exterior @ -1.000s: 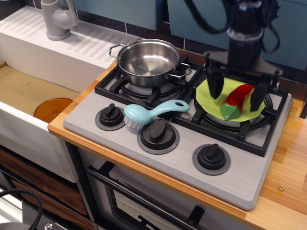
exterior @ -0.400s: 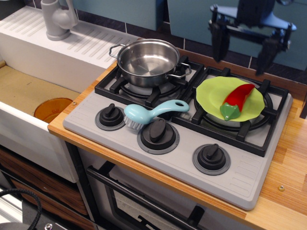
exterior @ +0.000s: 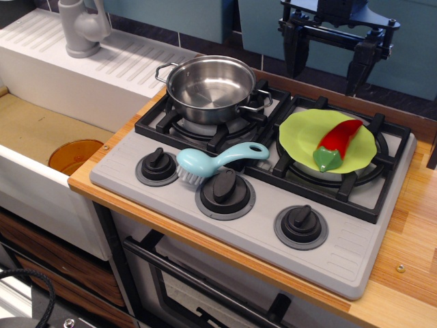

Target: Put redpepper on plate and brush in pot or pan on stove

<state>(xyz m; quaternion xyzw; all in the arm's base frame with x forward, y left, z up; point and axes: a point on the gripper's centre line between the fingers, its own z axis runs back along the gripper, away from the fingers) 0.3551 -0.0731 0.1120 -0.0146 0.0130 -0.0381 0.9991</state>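
Redpepper (exterior: 338,141): lying on the plate (exterior: 300,133), green stem cap pointing toward the front edge of the stove (exterior: 232,232), red tip toward the back right.
Plate: sitting on the stove's right burner grate, just beside the pot (exterior: 210,87) but not touching it.
Brush (exterior: 217,162): lying on the stove's grey front panel, between the left and middle knobs; bristle head is resting by the left knob (exterior: 158,166), loop end is pointing toward the plate.
Pot: standing upright on the stove's left burner grate, nothing showing inside it.
Gripper (exterior: 326,61): hanging in the air above the back edge of the stove, behind the plate; its two dark fingers are standing wide apart and holding nothing.
Middle knob (exterior: 224,188): sitting just in front of the brush handle.
Right knob (exterior: 301,226): sitting at the stove's front, in front of the plate.
Sink (exterior: 41,137): lying to the left of the stove, with a grey tap (exterior: 80,26) at its back.
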